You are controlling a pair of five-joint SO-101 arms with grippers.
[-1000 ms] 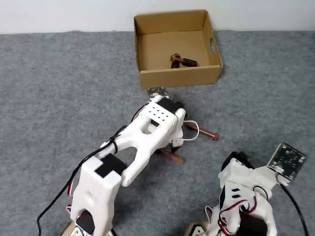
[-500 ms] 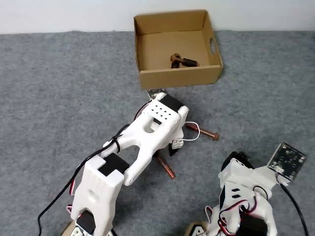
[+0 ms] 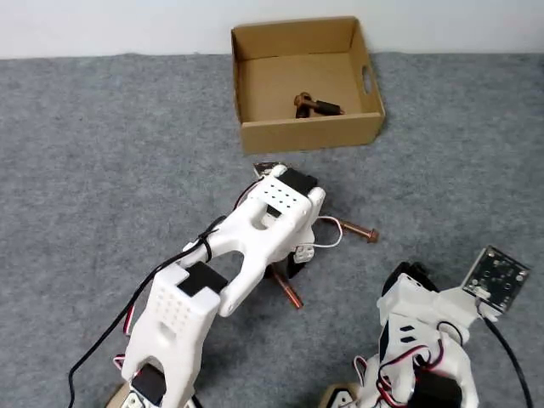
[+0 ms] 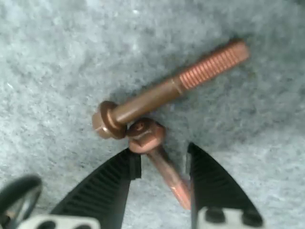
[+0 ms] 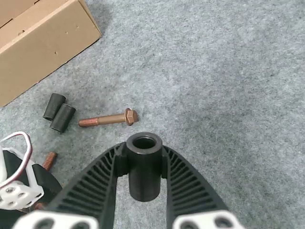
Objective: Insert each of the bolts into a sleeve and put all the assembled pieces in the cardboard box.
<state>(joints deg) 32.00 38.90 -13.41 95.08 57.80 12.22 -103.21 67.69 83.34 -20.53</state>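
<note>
Copper-coloured hex-head bolt (image 4: pixel 145 136) on grey carpet (image 4: pixel 57 57), between the left gripper's (image 4: pixel 163 161) spread jaws, head touching a second copper bolt (image 4: pixel 167 90), right gripper (image 5: pixel 143 158) pinching an upright black cylindrical sleeve (image 5: pixel 143 180), brown cardboard box (image 3: pixel 306 134) holding two assembled pieces (image 3: pixel 316 105).

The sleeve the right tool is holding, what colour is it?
Black. The sleeve shows best in the right wrist view, held in the right tool.

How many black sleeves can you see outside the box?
3. One sleeve and a second sleeve lie side by side near the cardboard box; a third sleeve is in the right gripper. The left arm may hide more.
</note>
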